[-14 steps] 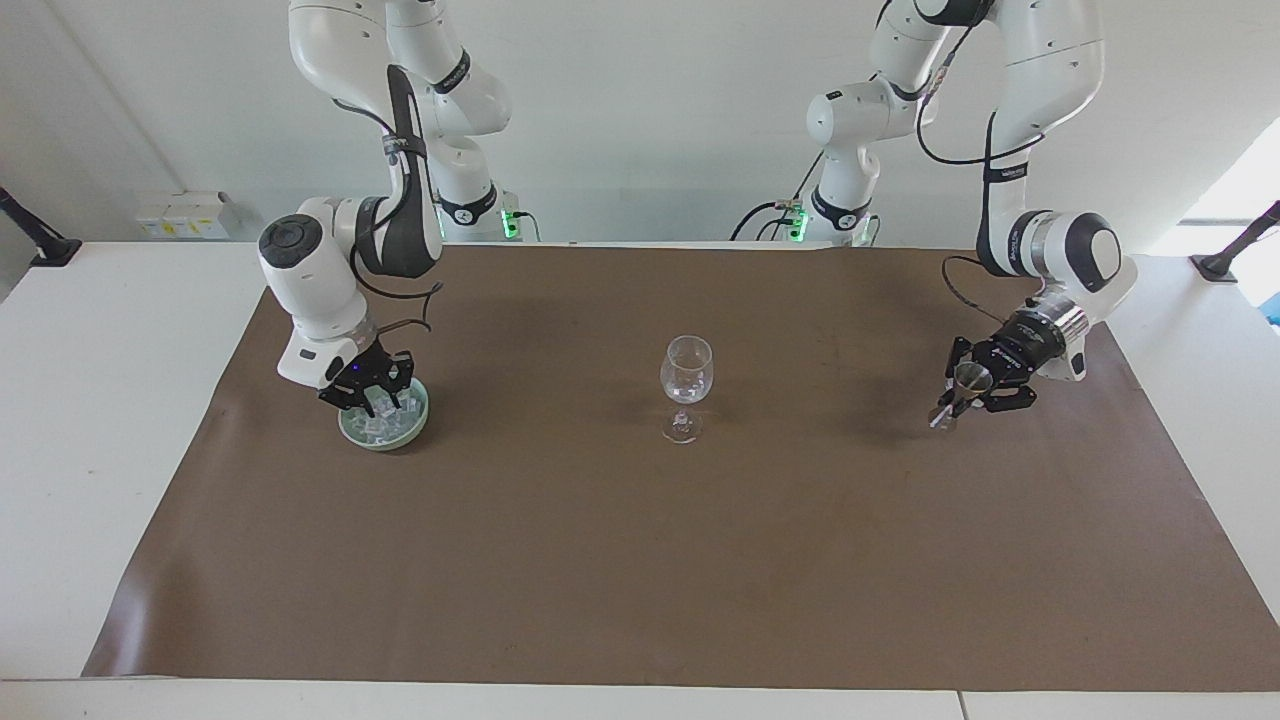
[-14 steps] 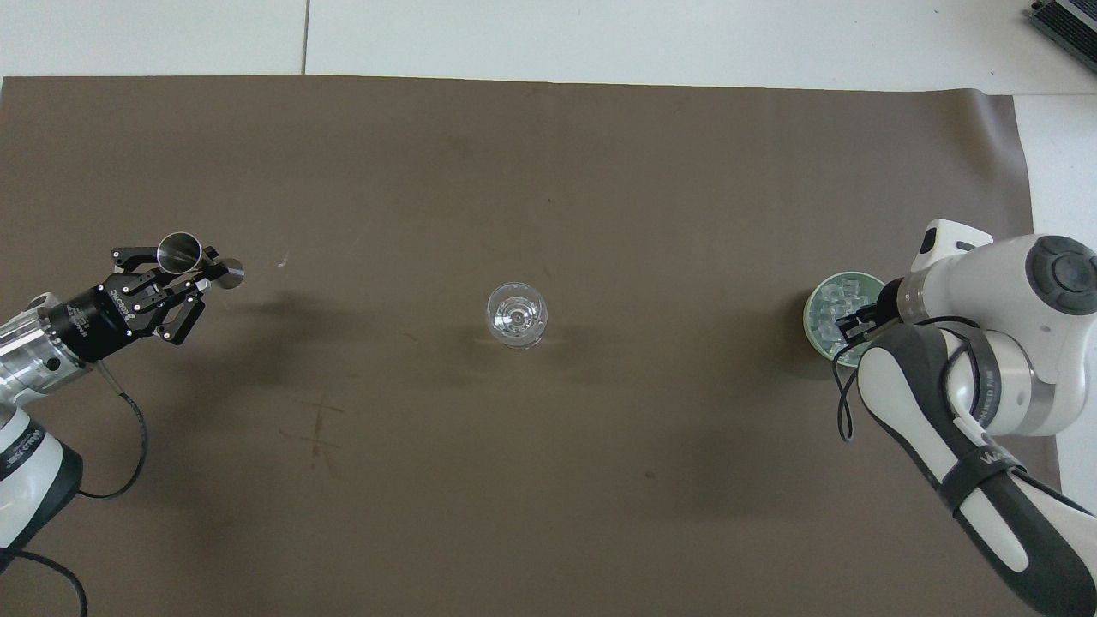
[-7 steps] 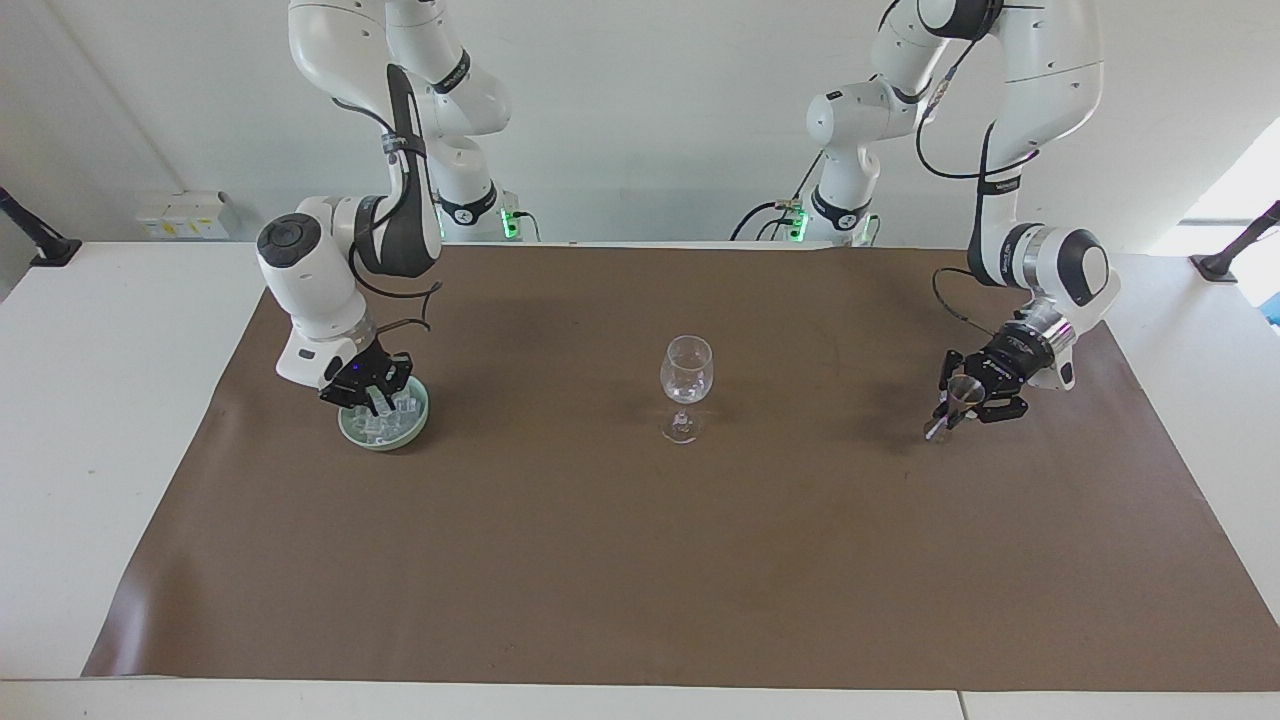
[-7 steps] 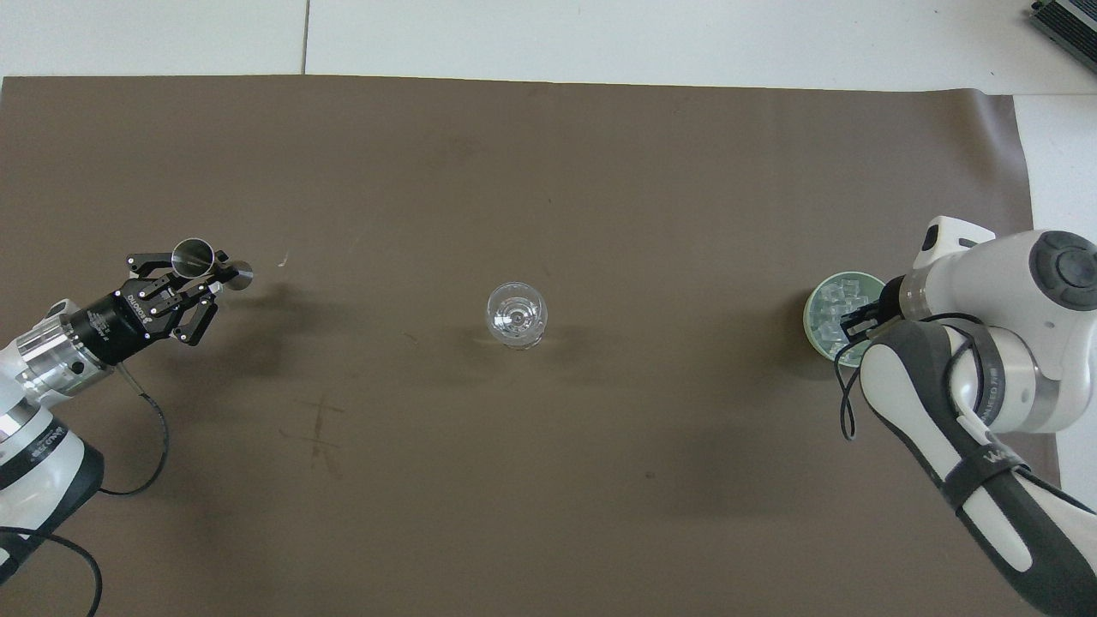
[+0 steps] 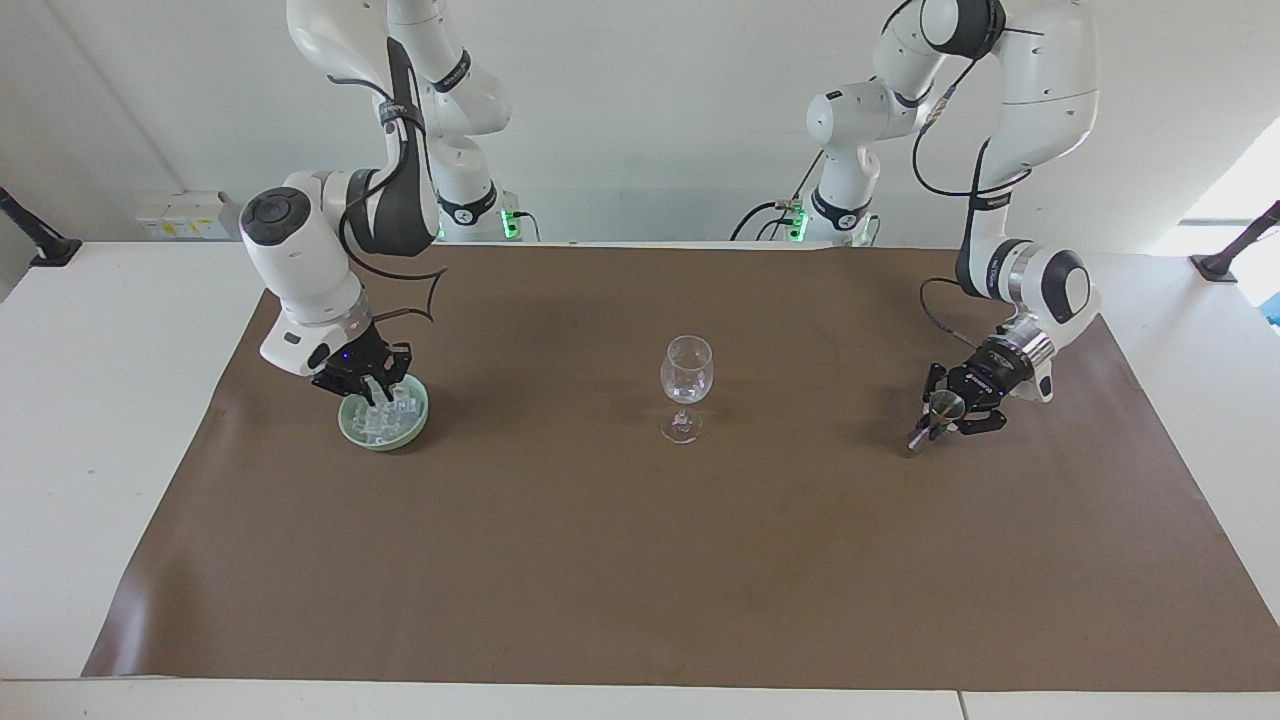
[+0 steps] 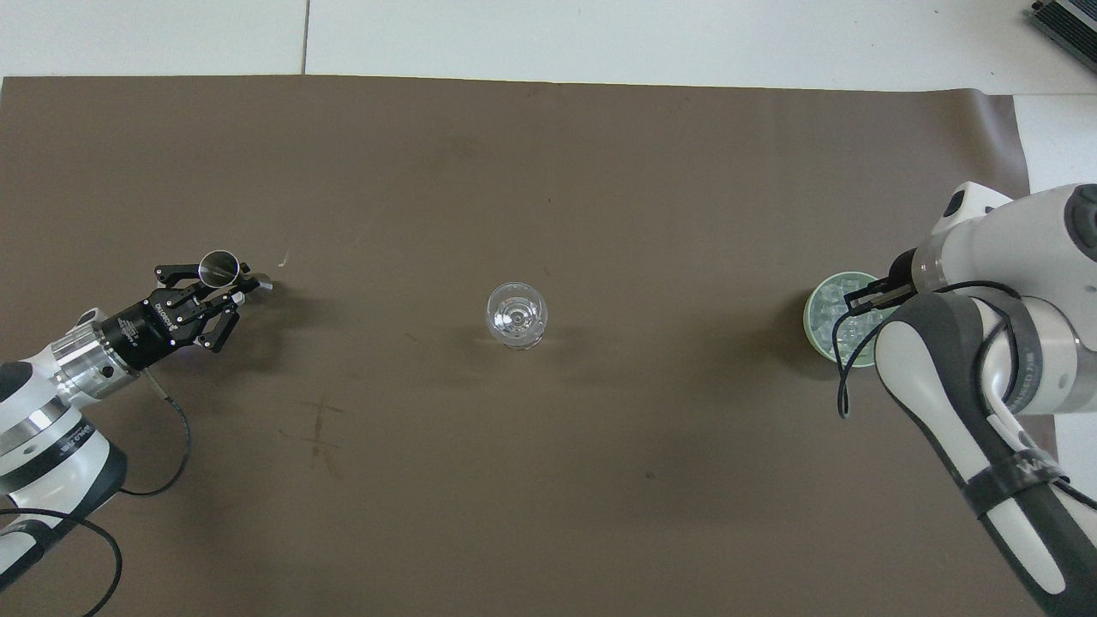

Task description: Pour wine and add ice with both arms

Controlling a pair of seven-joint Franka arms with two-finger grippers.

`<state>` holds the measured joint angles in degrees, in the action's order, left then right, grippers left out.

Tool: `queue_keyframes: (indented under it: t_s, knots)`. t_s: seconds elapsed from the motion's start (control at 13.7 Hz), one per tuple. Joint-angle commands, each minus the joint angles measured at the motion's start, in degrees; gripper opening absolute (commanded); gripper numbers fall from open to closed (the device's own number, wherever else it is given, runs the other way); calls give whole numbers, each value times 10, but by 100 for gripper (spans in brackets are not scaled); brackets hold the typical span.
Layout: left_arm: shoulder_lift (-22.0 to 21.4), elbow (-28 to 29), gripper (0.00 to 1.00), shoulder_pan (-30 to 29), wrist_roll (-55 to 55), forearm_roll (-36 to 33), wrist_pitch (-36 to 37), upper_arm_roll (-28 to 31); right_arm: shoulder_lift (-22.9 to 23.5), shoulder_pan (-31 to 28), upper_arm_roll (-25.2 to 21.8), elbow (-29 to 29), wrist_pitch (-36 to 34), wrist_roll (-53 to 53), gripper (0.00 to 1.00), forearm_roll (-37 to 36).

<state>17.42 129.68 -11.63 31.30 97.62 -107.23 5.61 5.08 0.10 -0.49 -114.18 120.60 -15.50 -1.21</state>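
An empty clear wine glass [image 5: 686, 375] [image 6: 517, 314] stands upright mid-mat. Toward the right arm's end sits a pale green bowl [image 5: 421, 424] [image 6: 808, 315] filled with ice [image 5: 398, 408] [image 6: 827, 307]. My right gripper [image 5: 372, 390] [image 6: 861, 298] hovers just over the bowl, shut on one ice cube at its fingertips. Toward the left arm's end, my left gripper [image 5: 938, 418] [image 6: 233, 289] is shut on the waist of a small metal jigger [image 5: 943, 405] [image 6: 219, 266]. The jigger is tilted, its lower end close to the mat.
A brown mat [image 5: 640, 560] [image 6: 548, 171] covers most of the white table. Bare mat lies between the glass and each gripper. The right arm's elbow [image 6: 986, 377] hangs over the mat's corner nearest the robots.
The right gripper closed among the ice and rose slightly above the bowl. The left gripper carried the jigger lower and a little toward the wine glass.
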Motion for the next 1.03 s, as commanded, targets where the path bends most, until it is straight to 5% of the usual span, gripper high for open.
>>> queue_keyframes:
  t_s: [0.0,0.59,0.95]
  knots:
    - [0,2,0,8,-15,13,-10,3,-9,0,26,38,-44,74,0,2]
    - [5,1,5,11,-26,13,-33,3,-10,0,167,106,-82,353,0,25]
    - [8,-1,19,18,-30,13,-37,3,-3,1,238,116,-34,454,0,75]
